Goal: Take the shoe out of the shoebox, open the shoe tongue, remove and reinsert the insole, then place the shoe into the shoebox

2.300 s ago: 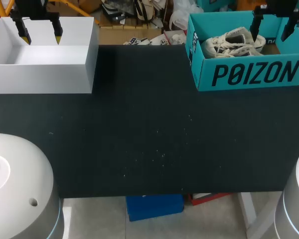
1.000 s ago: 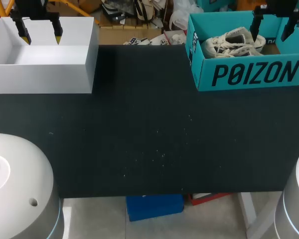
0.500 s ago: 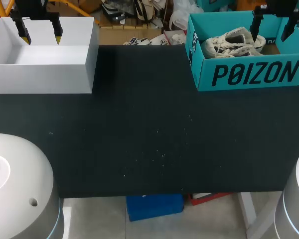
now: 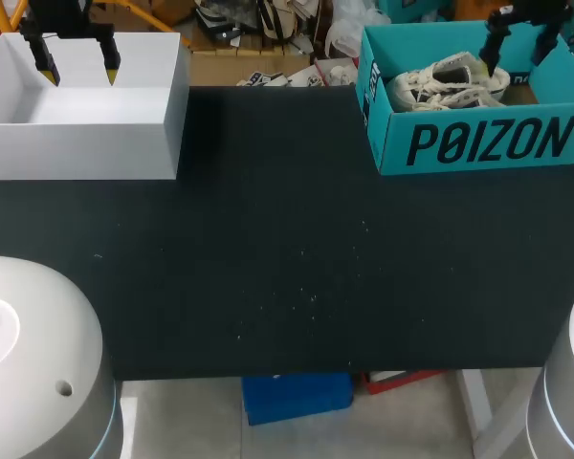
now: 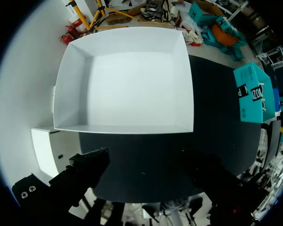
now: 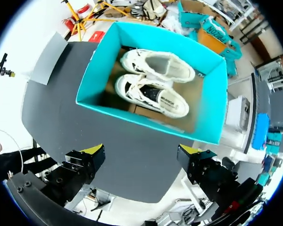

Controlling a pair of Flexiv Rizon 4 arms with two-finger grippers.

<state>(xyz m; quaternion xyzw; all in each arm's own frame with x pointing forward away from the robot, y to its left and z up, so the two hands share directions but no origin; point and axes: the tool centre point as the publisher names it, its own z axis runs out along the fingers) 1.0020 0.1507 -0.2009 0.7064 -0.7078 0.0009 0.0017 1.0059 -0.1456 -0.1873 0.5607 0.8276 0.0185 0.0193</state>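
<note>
Right gripper [image 6: 141,151] hangs spread-fingered above shoebox [image 6: 146,125] holding 2 shoes [image 6: 153,94].

Shoes in the open shoebox

A teal shoebox [image 4: 478,143] with dark lettering on its near wall stood upright and lidless at the far right corner of the table [image 4: 287,239]. Inside it lay a white shoe [image 6: 151,94] with dark trim, resting on its sole along the box's length. A second white shoe [image 6: 158,65] lay just beside it, against the far wall, opening up. Both sat towards one end of the box.
</note>
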